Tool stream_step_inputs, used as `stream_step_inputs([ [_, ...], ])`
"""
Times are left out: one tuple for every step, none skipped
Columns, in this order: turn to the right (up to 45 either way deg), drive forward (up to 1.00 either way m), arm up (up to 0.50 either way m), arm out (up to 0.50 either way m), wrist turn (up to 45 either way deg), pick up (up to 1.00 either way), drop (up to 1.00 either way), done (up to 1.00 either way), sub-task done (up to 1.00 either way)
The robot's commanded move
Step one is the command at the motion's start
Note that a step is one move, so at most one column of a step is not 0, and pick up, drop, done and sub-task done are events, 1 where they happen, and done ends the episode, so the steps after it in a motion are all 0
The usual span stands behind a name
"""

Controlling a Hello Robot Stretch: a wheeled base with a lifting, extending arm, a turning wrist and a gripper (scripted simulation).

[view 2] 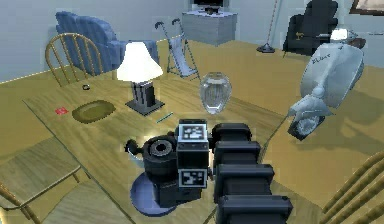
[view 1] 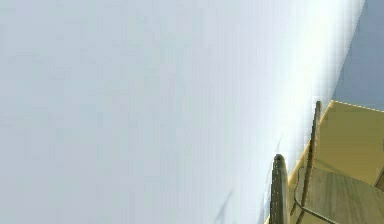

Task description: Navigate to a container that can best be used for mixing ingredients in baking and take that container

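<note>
Vase (view 2: pixel 215 94) of glass and green dish (view 2: pixel 92 110) beyond pincer (view 2: pixel 136 150)

The forward view catches a wooden chair (view 1: pixel 335 195) low at its right; the arm side view overlooks a table (view 2: pixel 90 150) closely.

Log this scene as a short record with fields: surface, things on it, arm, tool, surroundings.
surface: wooden table
on table: lit lamp; clear glass vessel; flat olive dish; dark round thing
arm: dark bar reaching over the table
tool: at the dark round thing; cannot tell whether it holds anything
around table: round-backed chair; blue armchair
forward view: pale wall; wooden chair at lower right
</note>
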Motion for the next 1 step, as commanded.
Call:
stream_step_inputs([
  [0.0, 0.00, -0.30, 0.00, 0.0, 0.00, 0.00, 0.00, 0.00],
])
